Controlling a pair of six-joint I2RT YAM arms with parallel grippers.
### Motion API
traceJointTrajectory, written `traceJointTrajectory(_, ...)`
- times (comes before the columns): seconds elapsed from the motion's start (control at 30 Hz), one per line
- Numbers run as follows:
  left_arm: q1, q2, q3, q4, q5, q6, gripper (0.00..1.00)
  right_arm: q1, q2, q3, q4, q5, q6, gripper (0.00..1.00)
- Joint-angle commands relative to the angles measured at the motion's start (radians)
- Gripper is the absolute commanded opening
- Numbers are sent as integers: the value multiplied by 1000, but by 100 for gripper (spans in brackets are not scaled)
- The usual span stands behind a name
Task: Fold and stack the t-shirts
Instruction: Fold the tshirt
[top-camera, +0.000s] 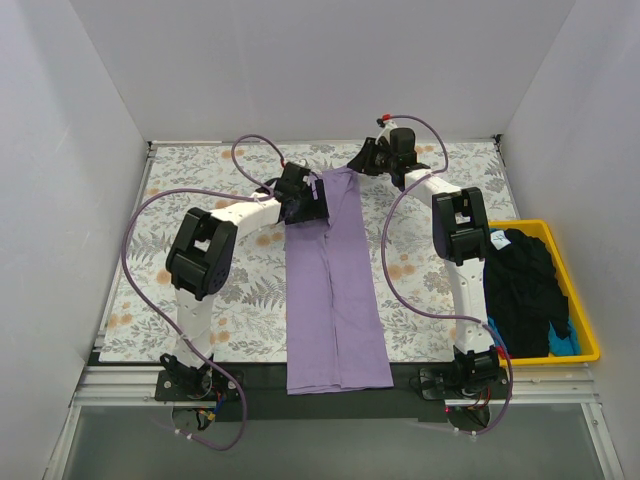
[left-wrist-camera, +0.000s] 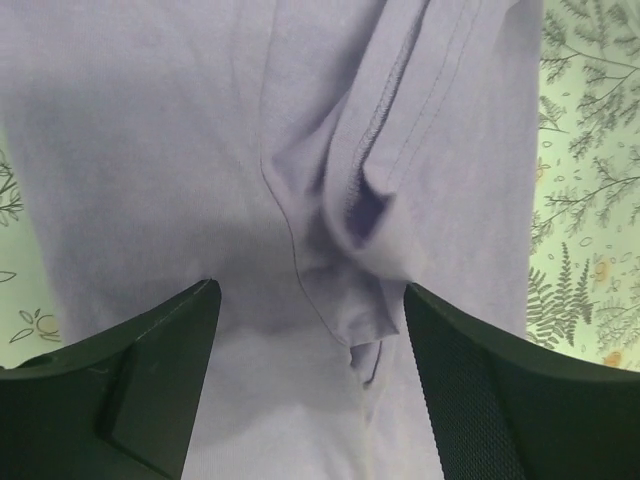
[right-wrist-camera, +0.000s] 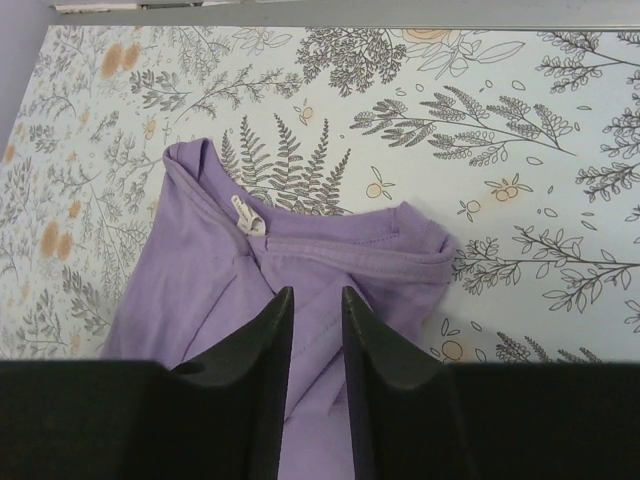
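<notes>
The lavender t-shirt (top-camera: 335, 290) lies folded into a long narrow strip down the middle of the table, its collar end at the far side. My left gripper (top-camera: 316, 198) is over the strip's far left part. In the left wrist view it (left-wrist-camera: 310, 290) is wide open just above wrinkled lavender fabric (left-wrist-camera: 150, 150) and holds nothing. My right gripper (top-camera: 359, 160) hovers over the collar end. In the right wrist view it (right-wrist-camera: 314, 291) has its jaws a narrow gap apart above the flat shirt (right-wrist-camera: 190, 270), with nothing held. Black t-shirts (top-camera: 525, 285) and a blue one (top-camera: 566, 346) lie in the tray.
A yellow tray (top-camera: 592, 345) stands at the right edge of the table. The floral tablecloth (top-camera: 200, 300) covers the table. White walls close in at the left, back and right. The shirt's near end hangs over the table's dark front edge (top-camera: 260, 385).
</notes>
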Motion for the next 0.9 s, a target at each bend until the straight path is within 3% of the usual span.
traceJointTrajectory(0.0, 4, -123, -3, 9, -5, -10, 75, -8, -97, -10, 21, 16, -25, 34)
traceJointTrajectory(0.23, 4, -83, 34, 2, -2, -26, 76, -15, -246, -158, -55, 56, -59, 41)
traceJointTrajectory(0.63, 4, 25, 146, -34, -2, -104, 54, -15, -545, -560, -97, 20, -71, 41)
traceJointTrajectory(0.87, 4, 55, 159, -69, -14, -129, 54, -13, -674, -724, -111, 6, -67, 41)
